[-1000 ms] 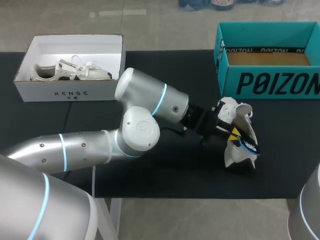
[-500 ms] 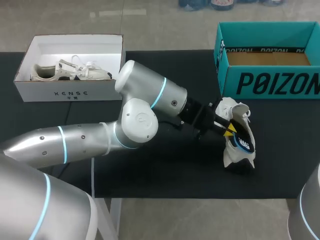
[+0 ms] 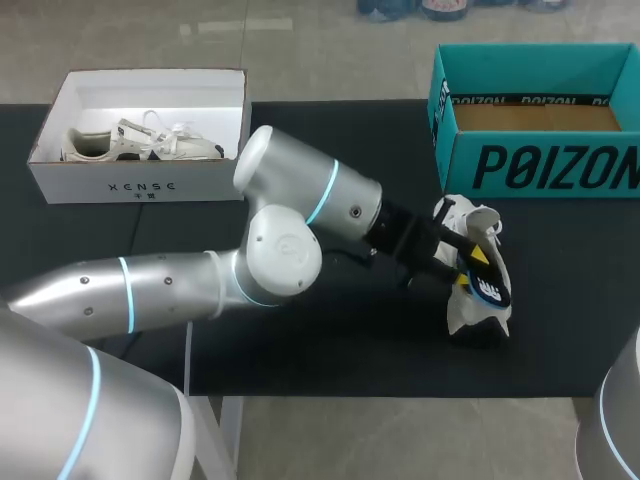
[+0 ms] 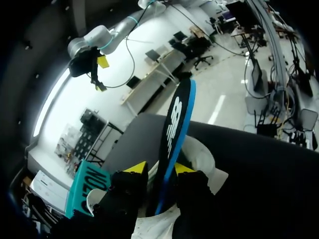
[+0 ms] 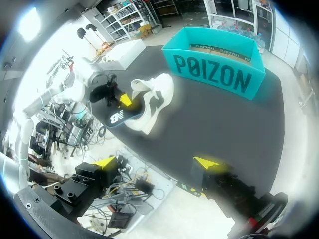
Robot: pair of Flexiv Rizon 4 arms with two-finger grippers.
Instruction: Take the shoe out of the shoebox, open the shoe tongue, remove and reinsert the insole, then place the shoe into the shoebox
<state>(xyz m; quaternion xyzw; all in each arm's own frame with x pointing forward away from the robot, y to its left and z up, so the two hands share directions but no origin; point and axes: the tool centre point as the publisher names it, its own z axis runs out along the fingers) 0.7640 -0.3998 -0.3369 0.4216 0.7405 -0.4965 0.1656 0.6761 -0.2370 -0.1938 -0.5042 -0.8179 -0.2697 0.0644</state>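
While the head view shows the left end effector reaching across to the right of the surface, only the left wrist view shows its grip clearly: both yellow tips press the insole from either side, so it is clamped on it. The insole is black with a blue edge and a white logo. It stands up out of the shoe, its lower end inside the opening. The shoe is white and lies on the surface just near of the teal box, outside it.

Both wrist views show the right end effector. Its fingers are wide apart with nothing between them, at the near edge of the surface, well apart from the shoe.

At far left a white box holds a second shoe.
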